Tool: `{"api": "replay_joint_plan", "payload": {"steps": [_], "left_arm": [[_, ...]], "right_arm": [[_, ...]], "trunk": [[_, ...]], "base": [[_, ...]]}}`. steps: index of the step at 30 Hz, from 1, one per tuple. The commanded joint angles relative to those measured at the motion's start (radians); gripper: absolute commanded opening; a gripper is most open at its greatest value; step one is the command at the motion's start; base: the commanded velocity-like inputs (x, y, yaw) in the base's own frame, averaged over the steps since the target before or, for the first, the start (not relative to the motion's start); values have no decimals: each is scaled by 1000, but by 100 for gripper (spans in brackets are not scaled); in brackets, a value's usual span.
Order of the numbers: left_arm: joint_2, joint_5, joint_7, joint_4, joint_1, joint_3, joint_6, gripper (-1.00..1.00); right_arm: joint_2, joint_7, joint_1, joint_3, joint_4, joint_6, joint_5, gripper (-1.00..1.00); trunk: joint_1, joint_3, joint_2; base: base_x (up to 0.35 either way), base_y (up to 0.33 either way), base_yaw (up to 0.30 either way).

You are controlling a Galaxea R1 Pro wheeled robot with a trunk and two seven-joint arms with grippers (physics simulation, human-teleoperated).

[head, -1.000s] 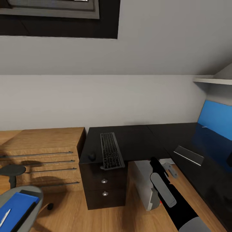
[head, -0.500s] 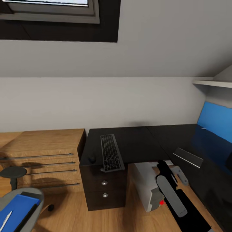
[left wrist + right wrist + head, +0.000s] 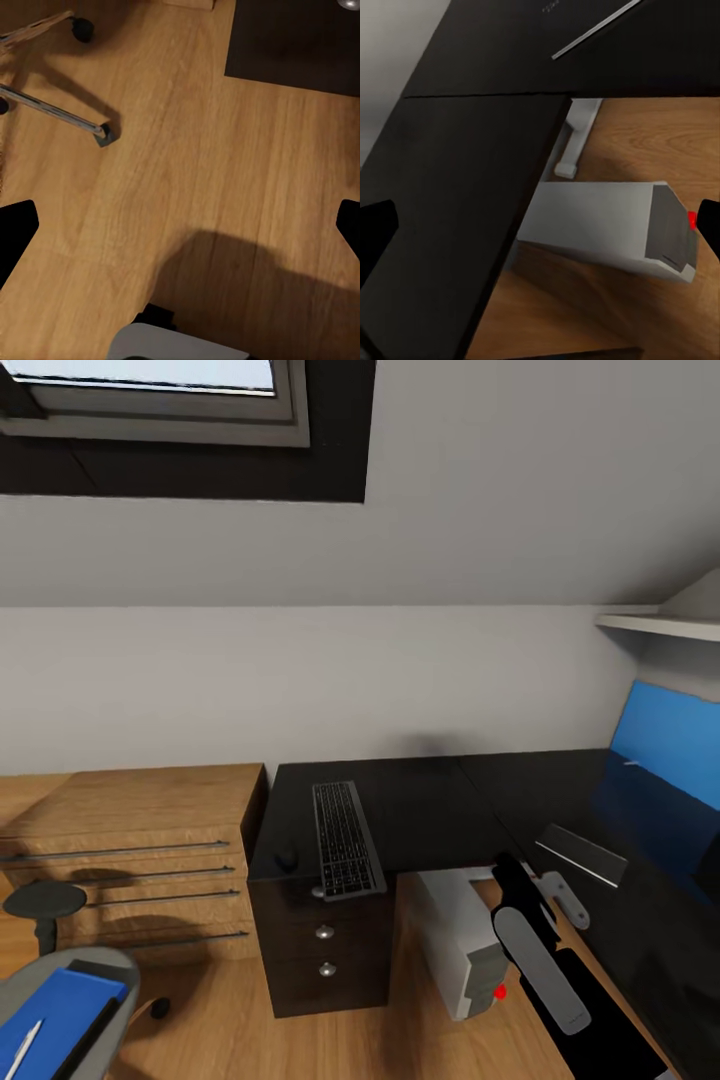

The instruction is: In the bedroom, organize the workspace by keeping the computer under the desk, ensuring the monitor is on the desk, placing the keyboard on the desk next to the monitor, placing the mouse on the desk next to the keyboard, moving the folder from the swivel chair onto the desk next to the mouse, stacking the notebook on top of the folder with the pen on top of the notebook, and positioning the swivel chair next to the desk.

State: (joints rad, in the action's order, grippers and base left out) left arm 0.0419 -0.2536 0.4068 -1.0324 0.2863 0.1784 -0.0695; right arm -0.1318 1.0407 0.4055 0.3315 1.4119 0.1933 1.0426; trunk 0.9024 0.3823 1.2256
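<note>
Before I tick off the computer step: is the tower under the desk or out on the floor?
Under the desk. The computer stands upright on the floor, tucked beneath the black top, front poking out.

Head view: swivel chair (image 3: 60,1000) and its folder (image 3: 55,1015), pen (image 3: 22,1048) cropped at the lower-left edge; computer (image 3: 455,940) partly hidden beneath the desk (image 3: 430,805) and behind the right arm.

Even, soft light — crisp renders, broad shadow on the floor (image 3: 225,277).
</note>
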Motion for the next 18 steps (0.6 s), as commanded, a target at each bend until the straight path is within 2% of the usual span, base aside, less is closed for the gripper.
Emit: {"api": "replay_joint_plan", "payload": {"steps": [1, 4, 8, 9, 14, 15, 18], "left_arm": [[0, -11, 4, -1, 0, 3, -6, 100], [0, -10, 4, 0, -1, 3, -6, 100], [0, -10, 4, 0, 0, 3, -6, 100], [0, -10, 4, 0, 0, 3, -7, 100], [0, -10, 4, 0, 0, 3, -7, 100], [0, -10, 4, 0, -1, 3, -7, 100], [-1, -10, 4, 0, -1, 3, -7, 100]], "right_arm": [[-1, -9, 1, 3, -6, 10, 6, 100], [-2, -41, 1, 4, -39, 10, 0, 100], [-3, -121, 1, 4, -93, 5, -25, 100], [-4, -161, 1, 5, -105, 1, -43, 100], [-7, -247, 1, 7, -141, -8, -120, 100], [-8, -272, 1, 8, -150, -19, -160, 100], [-8, -298, 1, 10, -157, -58, -217, 100]], "trunk": [[-4, -2, -7], [-15, -12, -28], [-31, -24, -56], [-35, -27, -63], [-54, -43, -98], [-58, -46, -105], [-69, -56, -126]], "base": [[0, 0, 0], [0, 0, 0], [0, 0, 0], [0, 0, 0], [0, 0, 0], [0, 0, 0], [0, 0, 0]]}}
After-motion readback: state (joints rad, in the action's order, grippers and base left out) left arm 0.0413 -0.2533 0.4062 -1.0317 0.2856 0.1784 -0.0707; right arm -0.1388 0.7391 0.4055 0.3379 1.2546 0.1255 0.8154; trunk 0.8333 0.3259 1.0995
